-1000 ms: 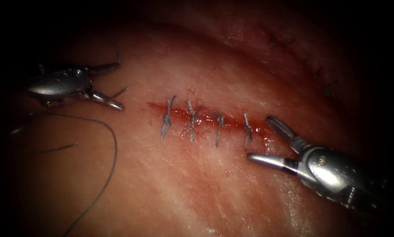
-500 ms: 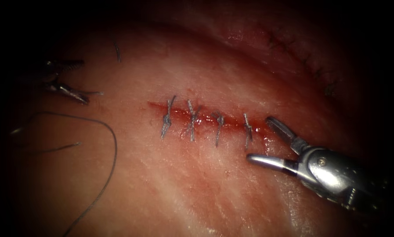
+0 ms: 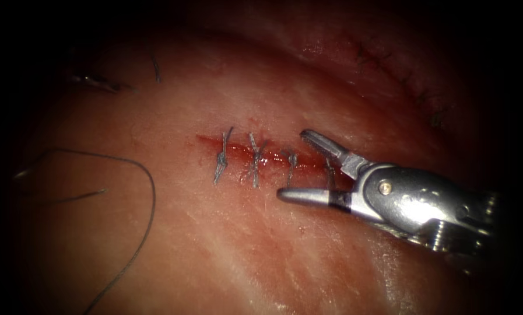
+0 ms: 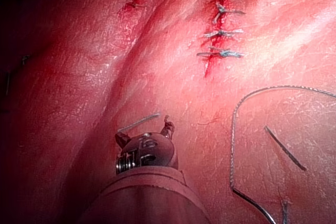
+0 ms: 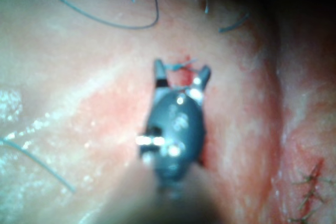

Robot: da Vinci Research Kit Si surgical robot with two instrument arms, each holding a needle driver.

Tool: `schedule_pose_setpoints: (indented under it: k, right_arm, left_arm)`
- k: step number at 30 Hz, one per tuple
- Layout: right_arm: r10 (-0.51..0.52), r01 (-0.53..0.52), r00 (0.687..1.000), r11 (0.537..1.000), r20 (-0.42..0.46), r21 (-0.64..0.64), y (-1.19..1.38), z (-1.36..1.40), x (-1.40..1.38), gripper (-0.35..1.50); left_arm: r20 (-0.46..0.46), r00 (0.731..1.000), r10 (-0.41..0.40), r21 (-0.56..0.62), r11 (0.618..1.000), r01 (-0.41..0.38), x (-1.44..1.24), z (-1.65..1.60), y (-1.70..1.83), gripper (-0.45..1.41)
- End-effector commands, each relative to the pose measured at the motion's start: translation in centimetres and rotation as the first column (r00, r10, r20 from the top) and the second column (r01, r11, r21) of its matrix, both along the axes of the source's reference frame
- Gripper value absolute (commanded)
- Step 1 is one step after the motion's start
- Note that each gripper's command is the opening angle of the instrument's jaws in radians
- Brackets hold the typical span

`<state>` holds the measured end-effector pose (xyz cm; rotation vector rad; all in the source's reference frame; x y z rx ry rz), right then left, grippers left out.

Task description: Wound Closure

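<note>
Right tool: my steel two-jawed right needle driver [image 3: 308, 166] is spread wide, empty, straddling the rightmost grey stitch [image 3: 329, 170] on the red cut [image 3: 267, 156].
Left tool: my left needle driver [image 4: 144, 129], parted, a short piece of thread clinging to one jaw, left of the cut.
Needle: not located; loose dark thread [image 3: 147, 192] lies left.
Risk: a jaw could snag that knot.
</note>
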<state>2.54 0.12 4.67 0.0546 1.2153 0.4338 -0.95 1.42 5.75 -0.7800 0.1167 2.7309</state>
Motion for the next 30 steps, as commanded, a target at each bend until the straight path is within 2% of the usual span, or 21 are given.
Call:
schedule_pose_setpoints:
  k: [1, 3, 5, 6, 9, 10, 11, 12, 13, 14, 18, 21, 23, 25, 26, 27, 29, 30]
  right_arm:
    - [-0.010, 0.010, 1.000, 1.000, -0.006, -0.003, -0.01, 0.05, 0.19, -0.06]
    - [-0.008, 0.008, 1.000, 1.000, -0.004, -0.008, 0.01, 0.06, 0.27, -0.10]
    - [-0.003, 0.003, 1.000, 1.000, -0.002, -0.006, 0.05, 0.06, 0.34, -0.05]
    - [-0.003, 0.003, 1.000, 1.000, 0.002, -0.013, 0.11, 0.06, 0.41, -0.01]
    - [-0.010, 0.011, 1.000, 0.999, 0.024, -0.044, 0.25, 0.04, 0.46, -0.06]
    - [-0.009, 0.011, 1.000, 0.998, 0.023, -0.055, 0.28, 0.04, 0.46, 0.22]
    - [-0.007, 0.008, 1.000, 0.998, 0.028, -0.054, 0.37, 0.04, 0.48, 0.71]
    - [-0.007, 0.009, 0.999, 0.998, 0.034, -0.061, 0.44, 0.04, 0.49, 0.99]
    - [-0.007, 0.009, 0.999, 0.998, 0.041, -0.067, 0.50, 0.04, 0.50, 1.18]
    - [-0.011, 0.014, 0.999, 0.997, 0.046, -0.081, 0.61, 0.03, 0.49, 1.26]
    - [-0.037, 0.041, 0.998, 0.994, 0.042, -0.099, 0.80, 0.06, 0.48, 1.29]
    - [-0.082, 0.084, 0.996, 0.992, 0.025, -0.094, 0.89, 0.14, 0.52, 1.35]
    - [-0.114, 0.113, 0.993, 0.989, -0.005, -0.093, 0.92, 0.19, 0.53, 1.29]
    - [-0.150, 0.144, 0.988, 0.984, -0.047, -0.102, 0.97, 0.25, 0.52, 1.26]
    - [-0.176, 0.167, 0.982, 0.980, -0.072, -0.108, 0.97, 0.27, 0.52, 1.24]
    - [-0.176, 0.167, 0.982, 0.980, -0.072, -0.108, 0.97, 0.27, 0.52, 1.24]
    - [-0.196, 0.185, 0.976, 0.975, -0.093, -0.120, 0.94, 0.29, 0.55, 1.21]
    - [-0.196, 0.185, 0.976, 0.975, -0.093, -0.120, 0.94, 0.29, 0.55, 1.21]
  left_arm:
    - [0.015, 1.000, -0.015, -0.021, 1.000, 0.015, -0.10, 0.05, 0.02, 0.46]
    - [0.037, 0.998, -0.041, -0.052, 0.998, 0.043, -0.18, 0.00, 0.06, 0.44]
    - [0.095, 0.994, -0.058, -0.064, 0.996, 0.064, -0.29, -0.06, 0.05, 0.41]
    - [0.133, 0.990, -0.055, -0.064, 0.996, 0.064, -0.39, -0.09, 0.02, 0.41]
    - [0.158, 0.986, -0.051, -0.056, 0.997, 0.061, -0.53, -0.10, -0.04, 0.41]
    - [0.161, 0.986, -0.051, -0.056, 0.997, 0.061, -0.57, -0.08, -0.06, 0.41]
    - [0.162, 0.985, -0.052, -0.058, 0.996, 0.062, -0.59, -0.06, -0.07, 0.41]
    - [0.164, 0.985, -0.051, -0.059, 0.996, 0.061, -0.60, -0.04, -0.07, 0.41]
    - [0.161, 0.986, -0.041, -0.069, 0.996, 0.052, -0.61, 0.00, -0.07, 0.42]
    - [0.162, 0.986, -0.028, -0.079, 0.996, 0.041, -0.59, 0.05, -0.07, 0.42]
    - [0.185, 0.982, -0.023, -0.087, 0.995, 0.040, -0.59, 0.11, -0.07, 0.42]
    - [0.254, 0.967, -0.025, -0.087, 0.995, 0.049, -0.61, 0.11, -0.09, 0.42]
    - [0.321, 0.947, -0.021, -0.085, 0.995, 0.050, -0.64, 0.09, -0.11, 0.42]
    - [0.402, 0.916, -0.005, -0.079, 0.996, 0.040, -0.67, 0.06, -0.13, 0.41]
    - [0.456, 0.890, 0.007, -0.076, 0.997, 0.032, -0.69, 0.02, -0.15, 0.41]
    - [0.456, 0.890, 0.007, -0.076, 0.997, 0.032, -0.69, 0.02, -0.15, 0.41]
    - [0.513, 0.858, 0.018, -0.076, 0.997, 0.025, -0.73, -0.03, -0.18, 0.41]
    - [0.513, 0.858, 0.018, -0.076, 0.997, 0.025, -0.73, -0.03, -0.18, 0.41]
